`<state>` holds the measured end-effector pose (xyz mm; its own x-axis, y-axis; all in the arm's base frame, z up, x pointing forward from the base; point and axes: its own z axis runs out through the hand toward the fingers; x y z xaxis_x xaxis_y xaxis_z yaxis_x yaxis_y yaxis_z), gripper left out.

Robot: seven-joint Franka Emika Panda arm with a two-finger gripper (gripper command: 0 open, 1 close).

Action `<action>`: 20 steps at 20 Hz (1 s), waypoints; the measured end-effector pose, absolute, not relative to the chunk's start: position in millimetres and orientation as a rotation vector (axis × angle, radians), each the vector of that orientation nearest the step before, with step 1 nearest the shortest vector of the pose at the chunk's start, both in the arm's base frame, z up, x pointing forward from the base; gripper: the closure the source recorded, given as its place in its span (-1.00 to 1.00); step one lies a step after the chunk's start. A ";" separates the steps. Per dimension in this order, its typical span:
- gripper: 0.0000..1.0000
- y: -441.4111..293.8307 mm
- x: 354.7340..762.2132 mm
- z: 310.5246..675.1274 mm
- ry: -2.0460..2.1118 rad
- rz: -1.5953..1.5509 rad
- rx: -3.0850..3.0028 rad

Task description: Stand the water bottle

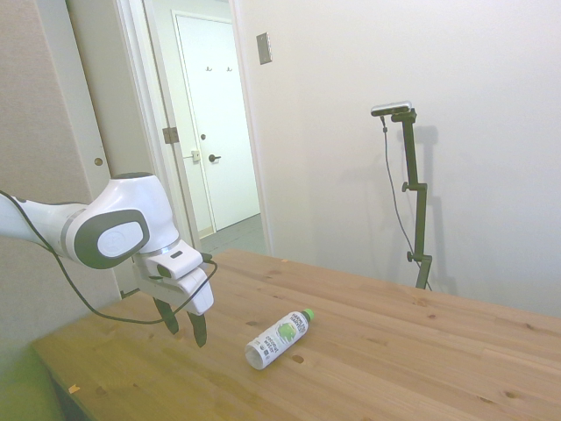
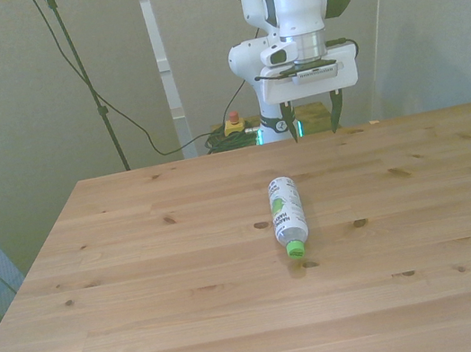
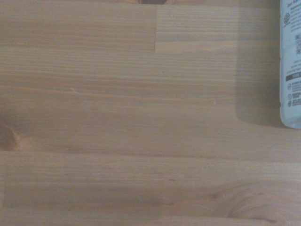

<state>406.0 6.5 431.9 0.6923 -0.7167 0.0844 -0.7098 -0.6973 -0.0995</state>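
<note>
tool (image 1: 186,326) open, above table (image 1: 412,351) | water bottle (image 1: 279,338) lying flat nearby

The wrist view is filled almost wholly by the table (image 3: 117,117), pale wood in long boards with fine grain, a joint between two boards and a dark knot at one side. Only part of the bottle (image 3: 291,66) shows, cut off by the picture's edge: a white label with small dark print and a rounded end lying on the wood. A soft shadow (image 3: 256,80) lies on the boards just beside the bottle.
</note>
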 end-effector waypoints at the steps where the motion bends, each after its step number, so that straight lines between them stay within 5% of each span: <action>1: -1.00 6.5 406.3 432.0 1.196 -0.182 -2.835; 6: -1.00 -2.8 429.2 451.7 1.215 -0.240 -2.797; 13: -1.00 -55.8 517.6 475.7 1.332 -0.301 -2.721; 20: -1.00 -86.7 595.5 451.6 1.423 -0.323 -2.692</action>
